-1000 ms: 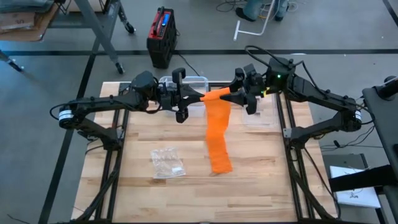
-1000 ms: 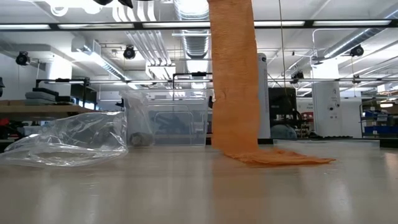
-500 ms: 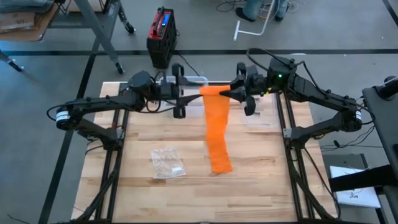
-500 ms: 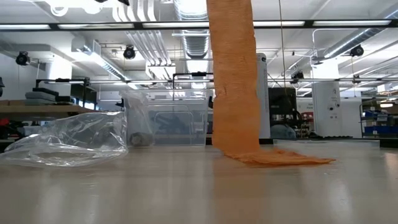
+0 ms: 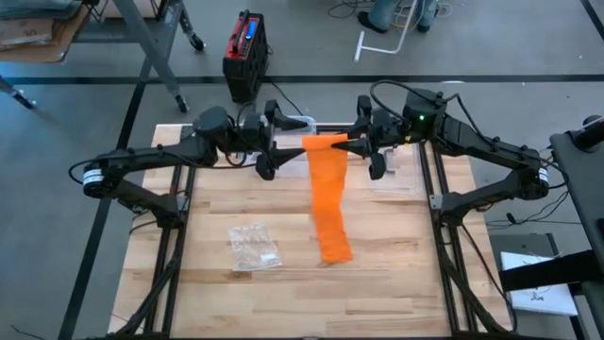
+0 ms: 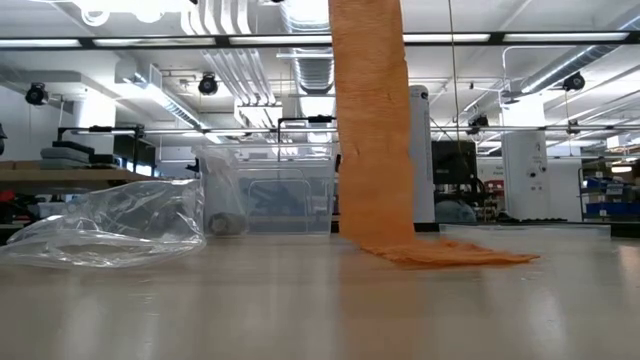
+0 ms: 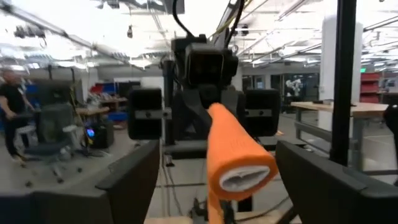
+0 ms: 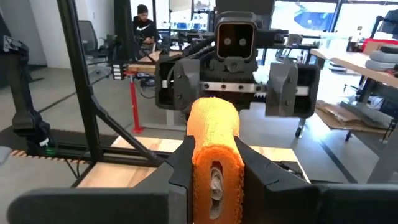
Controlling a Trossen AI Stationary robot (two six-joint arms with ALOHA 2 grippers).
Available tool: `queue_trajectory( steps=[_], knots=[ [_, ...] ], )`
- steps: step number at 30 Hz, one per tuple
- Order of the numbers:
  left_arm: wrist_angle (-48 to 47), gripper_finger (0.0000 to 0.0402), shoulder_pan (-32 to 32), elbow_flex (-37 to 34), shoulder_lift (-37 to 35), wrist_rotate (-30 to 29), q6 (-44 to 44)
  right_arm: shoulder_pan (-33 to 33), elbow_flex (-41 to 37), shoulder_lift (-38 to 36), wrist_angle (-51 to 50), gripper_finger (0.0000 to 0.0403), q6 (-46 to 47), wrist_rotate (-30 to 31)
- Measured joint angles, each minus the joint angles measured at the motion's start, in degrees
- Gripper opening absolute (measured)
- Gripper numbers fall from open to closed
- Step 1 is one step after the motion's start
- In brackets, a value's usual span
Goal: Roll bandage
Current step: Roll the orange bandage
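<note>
The orange bandage is partly wound into a roll (image 5: pixel 326 142) held high over the table's far middle. Its loose strip (image 6: pixel 368 120) hangs straight down, and its lower end (image 5: pixel 335 247) lies crumpled on the wooden table. My right gripper (image 5: pixel 356 144) is shut on the roll from the right. My left gripper (image 5: pixel 276 144) stands open to the left of the roll. In the left wrist view its two fingers stand wide on either side of the roll's near end (image 7: pixel 241 169) without touching it. My right gripper pinches the roll's right end (image 8: pixel 214 163) between its two fingers (image 8: pixel 177 168), one on each side. The fingers come level from the table's right and lie along the roll. The roll is lifted clear and lies about level, with the strip hanging below it and its lower end on the table.
A crumpled clear plastic bag (image 5: pixel 255 247) lies on the table's near left. A clear plastic bin (image 6: pixel 285 200) stands at the far edge behind the arms, and another clear container (image 5: pixel 396 175) at the far right. A person (image 8: pixel 143 25) sits in the room beyond.
My left gripper has opened, let go of the roll's left end, rolled its wrist and drawn back a little toward the table's left. My right gripper has kept its place on the roll's right end. The strip still hangs with its lower end on the table.
</note>
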Motion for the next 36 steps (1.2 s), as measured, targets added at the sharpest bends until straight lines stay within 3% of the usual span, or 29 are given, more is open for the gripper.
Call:
queue_trajectory(
  steps=[6,23,28,36],
  knots=[
    [1.4,0.0312,-0.2,0.0,2.5,1.8,-2.4,-0.1,0.0,0.3,0.2,0.0063,-1.2,1.6],
    [4.9,0.0233,-0.5,0.0,5.4,2.2,-2.1,-0.2,0.0,2.3,0.6,0.0065,-0.5,1.7],
    [4.9,0.0188,-0.5,0.0,5.4,2.2,-1.5,-0.2,0.0,2.3,0.8,0.0056,0.5,1.4],
    [3.9,0.0069,-0.5,0.0,5.4,1.9,6.0,-0.2,0.0,2.2,0.8,0.0083,6.9,1.5]
  ],
)
